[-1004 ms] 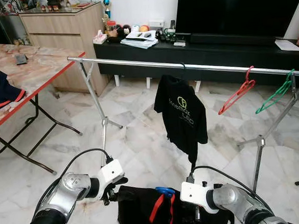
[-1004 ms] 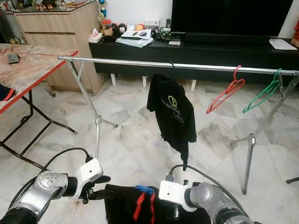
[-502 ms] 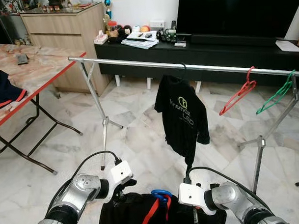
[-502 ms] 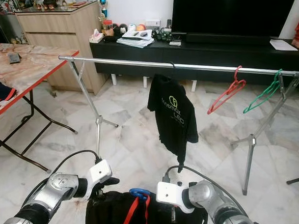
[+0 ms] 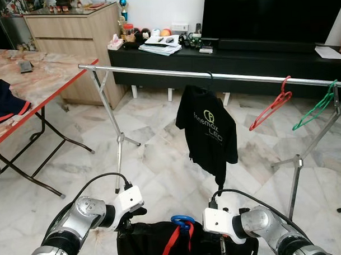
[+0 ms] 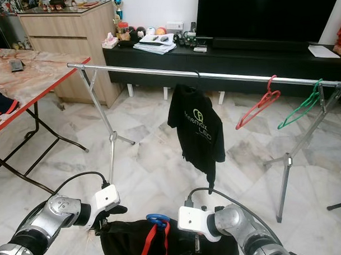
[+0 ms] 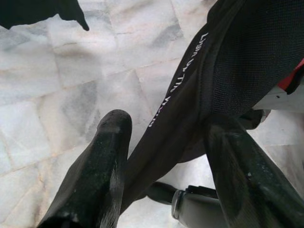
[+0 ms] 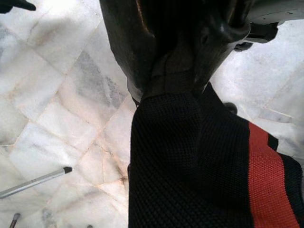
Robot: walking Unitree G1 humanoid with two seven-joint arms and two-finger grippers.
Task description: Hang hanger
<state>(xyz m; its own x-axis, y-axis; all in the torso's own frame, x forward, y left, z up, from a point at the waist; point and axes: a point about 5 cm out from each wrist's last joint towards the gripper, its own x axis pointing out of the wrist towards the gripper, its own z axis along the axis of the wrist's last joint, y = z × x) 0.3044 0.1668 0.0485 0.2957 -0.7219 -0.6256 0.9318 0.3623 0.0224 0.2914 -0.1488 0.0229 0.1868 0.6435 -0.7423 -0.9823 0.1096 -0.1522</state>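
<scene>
Nearest the robot, the black garment [image 5: 163, 242] with a red stripe hangs low between the two arms, well short of the clothes rail [image 5: 213, 77] and lower than it, with the blue hanger hook [image 5: 181, 221] poking up from its collar. The right gripper [image 8: 173, 71] is clenched on a fold of the knit fabric, which bunches tight between its fingers. The left gripper [image 7: 166, 156] has a printed edge of the cloth running between its fingers [image 7: 102, 156], but they stand apart around it; it looks loosely held rather than pinched.

The garment should be light and very limp: it will sag, swing and slide on the plastic hanger, so holding cloth alone gives poor control of the hook. The hook looks stiff and smooth; a hold on the hanger's shoulders through the fabric, either side of the hook, would likely steer it best.

Farther out, the rail spans the marble floor [image 5: 160, 150]. On it hang a black printed T-shirt [image 5: 207, 132] near the middle, then a red hanger [image 5: 270, 108] and a green hanger [image 5: 314, 109] towards its right end. The rail's left stretch is bare. Beyond the rail stands a dark TV bench [image 5: 224, 58].
</scene>
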